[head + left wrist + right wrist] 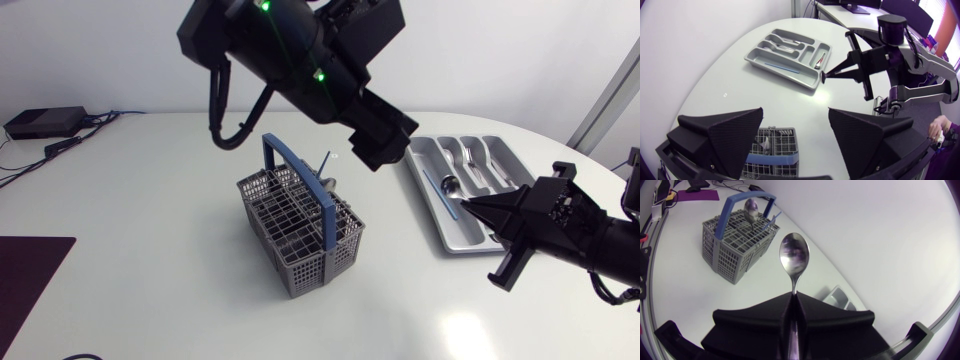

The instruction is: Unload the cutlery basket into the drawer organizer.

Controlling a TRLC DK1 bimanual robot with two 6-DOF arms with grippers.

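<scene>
Holding spoon [794, 260] by the handle in right tool [792, 297]: fingers together, clamped on it, bowl sticking straight out ahead. Head view puts that tool's tip at the near long side of the organizer [466, 238], right of the basket [300, 225] on the bench [150, 250].

Key relation: spoon's long axis runs with the tool, pointing back toward the basket side. The organizer's slots run crosswise to that, so I judge the spoon lies across them, not along. The organizer shows just beside and under the right tool in its wrist view. Cannot tell whether the bowl is over a slot yet.

Left tool [795, 117] hangs over the basket, fingers wide apart, holding nothing. Basket spoon [751, 207] stands by the blue handle, more cutlery around it.

Judgement: right arm is the one to place. It needs a wrist turn to line the spoon up with a slot, then lower and release.
</scene>
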